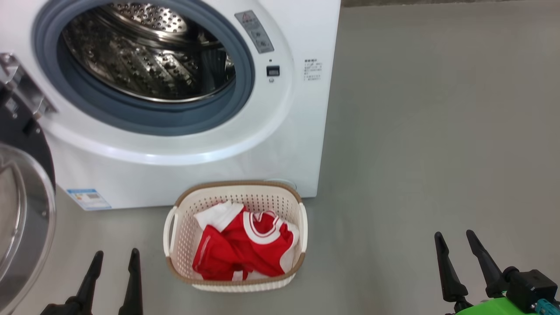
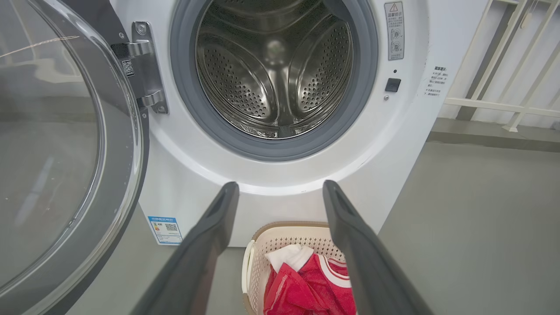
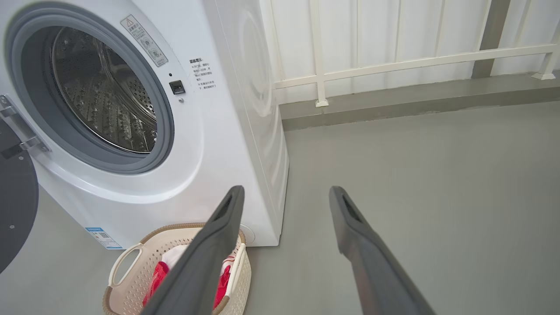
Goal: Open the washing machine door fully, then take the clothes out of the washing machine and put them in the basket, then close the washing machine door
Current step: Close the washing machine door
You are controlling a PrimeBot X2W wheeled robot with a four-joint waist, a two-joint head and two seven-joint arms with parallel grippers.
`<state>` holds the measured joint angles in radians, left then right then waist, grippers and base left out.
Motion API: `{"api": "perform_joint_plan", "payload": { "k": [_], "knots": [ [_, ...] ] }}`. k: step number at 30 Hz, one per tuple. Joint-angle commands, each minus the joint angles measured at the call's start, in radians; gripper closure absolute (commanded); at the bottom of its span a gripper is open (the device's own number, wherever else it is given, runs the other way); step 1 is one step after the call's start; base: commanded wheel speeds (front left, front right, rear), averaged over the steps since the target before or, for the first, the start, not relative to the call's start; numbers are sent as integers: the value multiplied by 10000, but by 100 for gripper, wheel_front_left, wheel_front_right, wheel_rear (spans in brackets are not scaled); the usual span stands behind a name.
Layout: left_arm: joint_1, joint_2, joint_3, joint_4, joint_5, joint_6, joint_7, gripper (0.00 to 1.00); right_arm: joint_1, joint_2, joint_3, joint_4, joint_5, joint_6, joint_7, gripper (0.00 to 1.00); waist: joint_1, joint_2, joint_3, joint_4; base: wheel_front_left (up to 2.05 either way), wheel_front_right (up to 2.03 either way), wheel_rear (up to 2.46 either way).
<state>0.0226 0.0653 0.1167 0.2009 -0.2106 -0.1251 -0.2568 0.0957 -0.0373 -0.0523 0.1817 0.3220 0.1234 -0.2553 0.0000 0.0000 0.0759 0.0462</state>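
Note:
The white washing machine point(image 1: 280, 144) stands with its door point(image 1: 19, 210) swung wide to the left, and I see nothing lying in its steel drum point(image 1: 144, 52). On the floor in front of it sits the cream basket point(image 1: 302, 223), holding the red and white clothes point(image 1: 240, 247). My left gripper point(image 1: 114, 256) is open and empty, low at the left, beside the basket. My right gripper point(image 1: 455, 236) is open and empty, low at the right, over bare floor. In the left wrist view the door point(image 2: 65, 153), drum point(image 2: 275, 70) and clothes point(image 2: 310, 284) show beyond the left gripper point(image 2: 280, 188).
Grey floor point(image 1: 437, 131) stretches to the right of the machine. A white railing point(image 3: 393, 61) and a low kerb run behind it in the right wrist view. The open door's hinge point(image 2: 144, 65) is at the machine's left side.

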Motion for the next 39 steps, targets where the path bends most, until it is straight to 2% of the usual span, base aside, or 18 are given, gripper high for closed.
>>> {"api": "perform_joint_plan", "payload": {
  "k": [1,8,23,29,39],
  "knots": [
    [-134,105,330,-305,-18,-56,-49,0,-274,-129,208,-238,-37,73,-65,0,0,0,20,9,-129,125,4],
    [-189,152,285,-361,-77,-56,-49,0,-296,-129,183,-273,-25,73,-65,0,0,0,104,62,-73,73,0],
    [-272,106,352,-240,-341,-56,-49,0,-288,-129,174,-237,-54,73,-65,0,0,0,88,375,-2,2,0],
    [-251,10,400,-82,-380,-56,-49,0,-328,-129,368,-124,-194,73,-65,0,0,0,31,1047,0,0,0],
    [180,-145,607,228,-537,-37,-49,0,-470,-407,825,125,-250,73,-65,0,0,0,-245,2831,0,0,0]
  ]
}}
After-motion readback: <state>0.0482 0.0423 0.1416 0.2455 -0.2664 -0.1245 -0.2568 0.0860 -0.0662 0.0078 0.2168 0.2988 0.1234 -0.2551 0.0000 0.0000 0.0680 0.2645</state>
